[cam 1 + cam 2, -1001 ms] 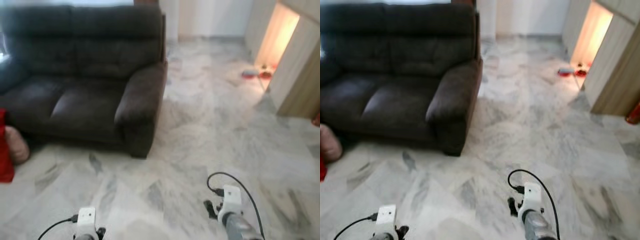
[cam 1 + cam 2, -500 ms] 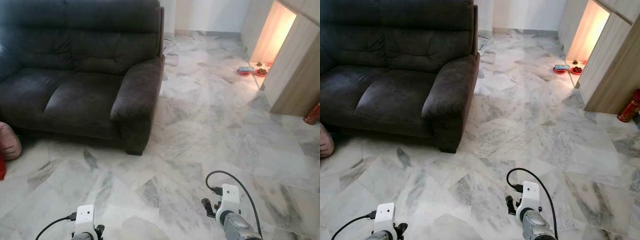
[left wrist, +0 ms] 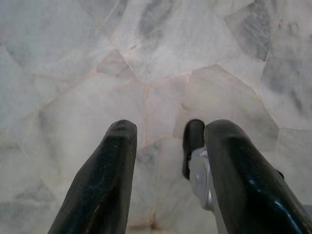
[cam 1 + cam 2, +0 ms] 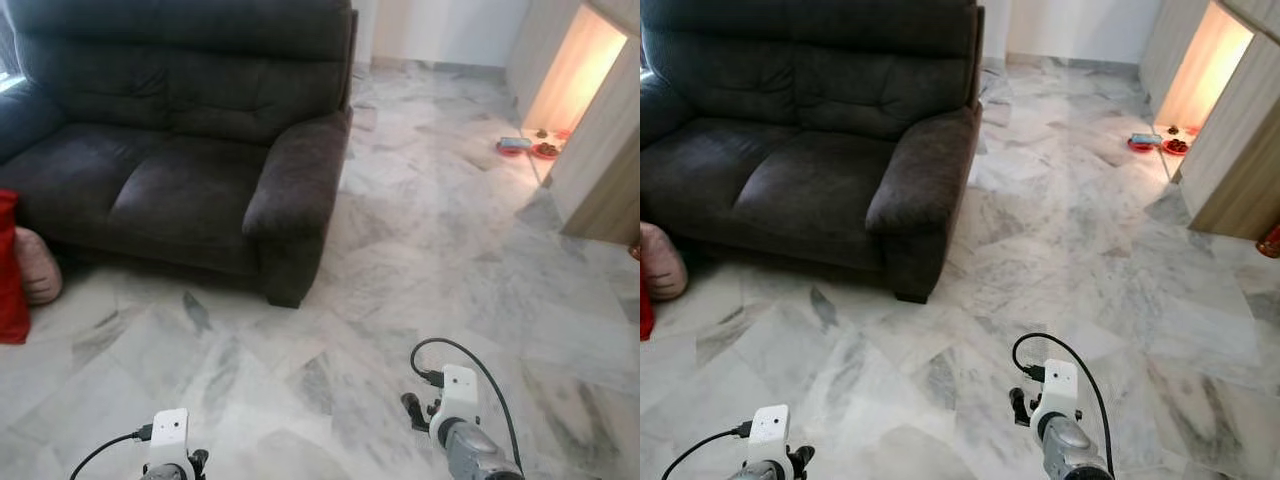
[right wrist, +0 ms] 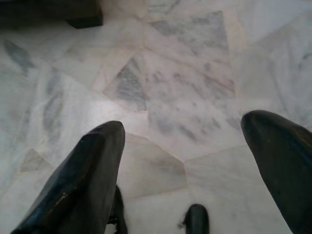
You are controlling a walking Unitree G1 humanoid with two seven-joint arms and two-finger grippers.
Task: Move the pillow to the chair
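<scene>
Beside the sofa [image 4: 200,150], pillow [image 4: 38,265]; left gripper [image 3: 168,161] and right gripper [image 5: 183,161] fingers apart.

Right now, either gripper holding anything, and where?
Nothing held. Left gripper and right gripper both open over bare floor; pillow lies beside the sofa.

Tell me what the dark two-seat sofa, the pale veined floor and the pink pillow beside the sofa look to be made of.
The dark two-seat sofa looks like matte brown-grey suede or microfibre: soft tufted cushions, no shine. The pale veined floor looks like polished marble: grey veins, irregular slabs, faint gloss. The pink pillow looks like soft fabric, rounded and creased; its weave is too small to tell.
</scene>
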